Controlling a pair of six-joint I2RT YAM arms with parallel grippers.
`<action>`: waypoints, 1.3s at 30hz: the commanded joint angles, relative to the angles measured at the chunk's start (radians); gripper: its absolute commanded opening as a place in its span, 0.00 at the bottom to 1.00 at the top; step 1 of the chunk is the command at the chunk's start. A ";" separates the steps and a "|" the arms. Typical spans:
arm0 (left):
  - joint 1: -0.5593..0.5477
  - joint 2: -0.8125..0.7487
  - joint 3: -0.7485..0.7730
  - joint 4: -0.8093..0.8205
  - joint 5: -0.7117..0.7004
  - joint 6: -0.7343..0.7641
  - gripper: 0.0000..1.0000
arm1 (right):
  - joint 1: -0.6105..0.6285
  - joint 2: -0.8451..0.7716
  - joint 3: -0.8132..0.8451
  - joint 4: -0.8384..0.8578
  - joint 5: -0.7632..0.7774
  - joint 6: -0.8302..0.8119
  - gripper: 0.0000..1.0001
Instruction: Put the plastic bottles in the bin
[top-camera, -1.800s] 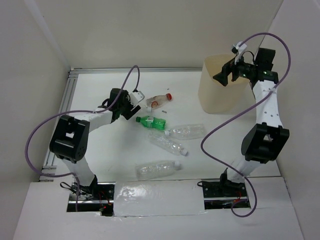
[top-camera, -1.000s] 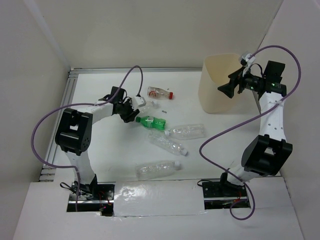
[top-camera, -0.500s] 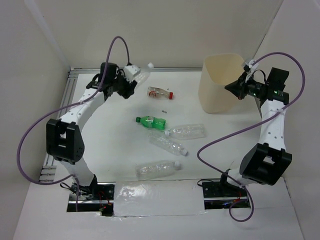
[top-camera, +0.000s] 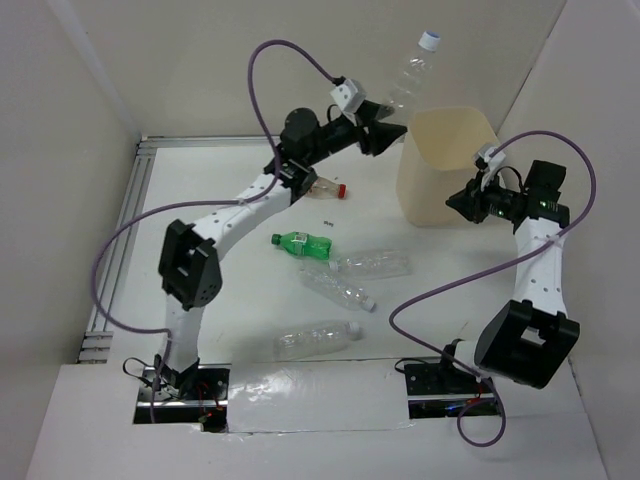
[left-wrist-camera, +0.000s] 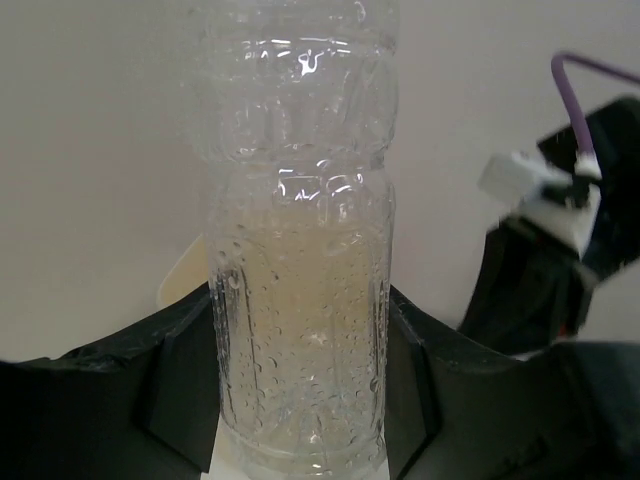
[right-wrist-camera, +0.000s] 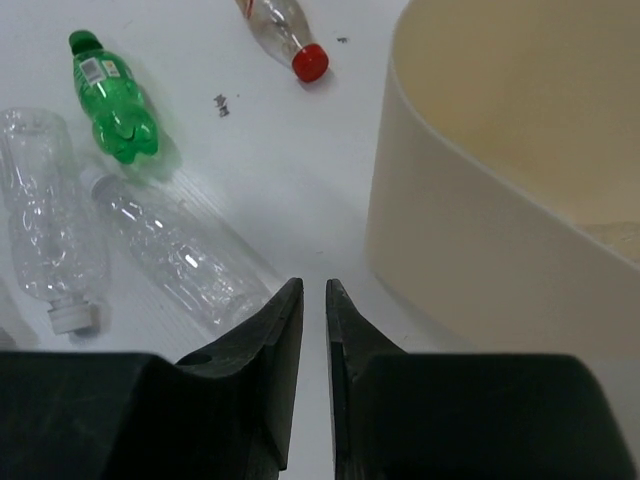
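- One white desk (top-camera: 230, 290) fills the middle of the overhead view.
- The bin (top-camera: 425, 195) stands upright at upper right, its mouth open.
- Left hand (top-camera: 388, 127), high at top centre just left of the bin's rim, clamps the lower body of a tilted bottle (top-camera: 408, 72), clear, droplet-beaded, with its white cap pointing up-right.
- Right hand (top-camera: 455, 201) hangs at the bin's right edge, fingers nearly together around nothing.
- Three clear bottles (top-camera: 372, 263), a green bottle (top-camera: 302, 243) and a red-capped bottle (top-camera: 325, 186) lie on the desk at centre.
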 joint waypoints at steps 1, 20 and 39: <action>-0.053 0.127 0.181 0.311 -0.115 -0.174 0.00 | -0.007 -0.055 -0.028 -0.085 0.013 -0.102 0.22; -0.122 0.571 0.622 0.284 -0.454 -0.256 0.07 | -0.007 -0.155 -0.121 -0.151 0.014 -0.081 0.22; -0.158 0.621 0.631 0.146 -0.370 -0.138 0.34 | -0.016 -0.251 -0.209 -0.160 0.045 -0.053 0.23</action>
